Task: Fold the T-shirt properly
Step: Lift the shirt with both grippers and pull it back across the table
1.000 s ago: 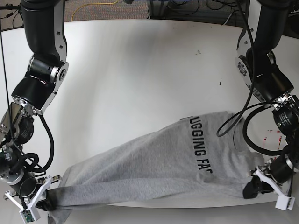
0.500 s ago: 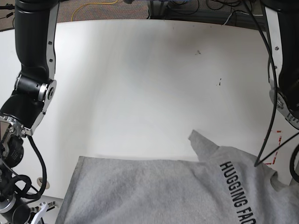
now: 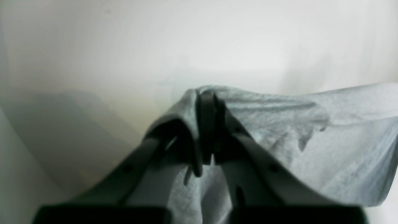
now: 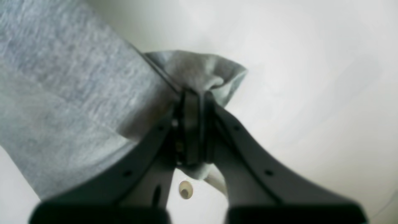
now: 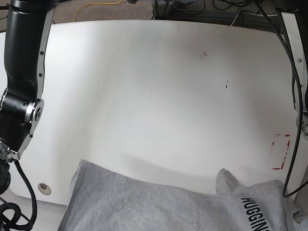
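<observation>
The heather-grey T-shirt [image 5: 154, 207] hangs lifted across the bottom of the base view, with dark lettering [image 5: 255, 216] showing at its right end. Both grippers are below the edge of that view. In the left wrist view my left gripper [image 3: 206, 96] is shut on a bunched fold of the T-shirt [image 3: 326, 133], which drapes away to the right. The right wrist view shows my right gripper [image 4: 192, 93] shut on a corner of the T-shirt [image 4: 62, 93], whose cloth stretches off to the left.
The white table [image 5: 154, 96] spreads beyond the shirt. A red marking [image 5: 280, 151] lies near its right edge and a small round hole [image 5: 44, 188] near the front left. My dark arm [image 5: 21, 72] stands along the left side, and cables [image 5: 293, 96] hang at the right.
Both grippers have carried the T-shirt up and toward the camera, out of the base view's bottom. The cloth is spread wider and its lettering has slid down and right.
</observation>
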Controlling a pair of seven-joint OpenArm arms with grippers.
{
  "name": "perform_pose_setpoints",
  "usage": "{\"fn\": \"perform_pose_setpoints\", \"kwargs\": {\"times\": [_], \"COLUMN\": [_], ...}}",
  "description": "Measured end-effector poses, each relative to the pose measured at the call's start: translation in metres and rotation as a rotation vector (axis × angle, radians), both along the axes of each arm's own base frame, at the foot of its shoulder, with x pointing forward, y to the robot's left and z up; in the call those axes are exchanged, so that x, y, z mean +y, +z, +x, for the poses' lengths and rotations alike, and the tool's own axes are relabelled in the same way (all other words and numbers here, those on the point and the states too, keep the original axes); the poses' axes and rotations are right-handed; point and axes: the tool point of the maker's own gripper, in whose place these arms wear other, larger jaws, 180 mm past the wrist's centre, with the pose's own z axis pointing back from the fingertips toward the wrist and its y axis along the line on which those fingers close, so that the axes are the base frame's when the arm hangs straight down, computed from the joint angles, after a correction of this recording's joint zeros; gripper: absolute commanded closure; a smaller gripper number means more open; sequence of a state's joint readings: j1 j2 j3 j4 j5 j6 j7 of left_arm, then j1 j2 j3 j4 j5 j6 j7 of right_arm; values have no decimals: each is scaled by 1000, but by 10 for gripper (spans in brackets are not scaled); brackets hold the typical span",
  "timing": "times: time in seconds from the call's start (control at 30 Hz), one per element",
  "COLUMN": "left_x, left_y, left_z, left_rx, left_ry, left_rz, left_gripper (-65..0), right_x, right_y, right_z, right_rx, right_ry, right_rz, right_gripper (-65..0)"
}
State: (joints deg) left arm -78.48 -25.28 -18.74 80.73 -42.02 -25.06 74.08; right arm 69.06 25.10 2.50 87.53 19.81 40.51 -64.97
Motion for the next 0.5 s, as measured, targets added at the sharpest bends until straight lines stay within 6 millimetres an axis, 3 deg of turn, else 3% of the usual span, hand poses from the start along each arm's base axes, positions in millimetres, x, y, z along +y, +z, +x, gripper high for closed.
{"fn": "perform_pose_setpoints", "kwargs": {"times": [0.27,0.5], "left_x": [1,1], "left_y": [8,3], "left_z": [1,3], "left_rx": [-9,6], "left_ry": [-11,-10], "left_rz": [-17,-15], "left_gripper": [0,0], "right_x": [-1,-4], "right_y": [23,20], "right_z": [-5,-6], "right_rx": [-41,-30], "right_ry": [-10,-8], "right_rz": [-37,-44], "right_gripper": [-19,-19]}}
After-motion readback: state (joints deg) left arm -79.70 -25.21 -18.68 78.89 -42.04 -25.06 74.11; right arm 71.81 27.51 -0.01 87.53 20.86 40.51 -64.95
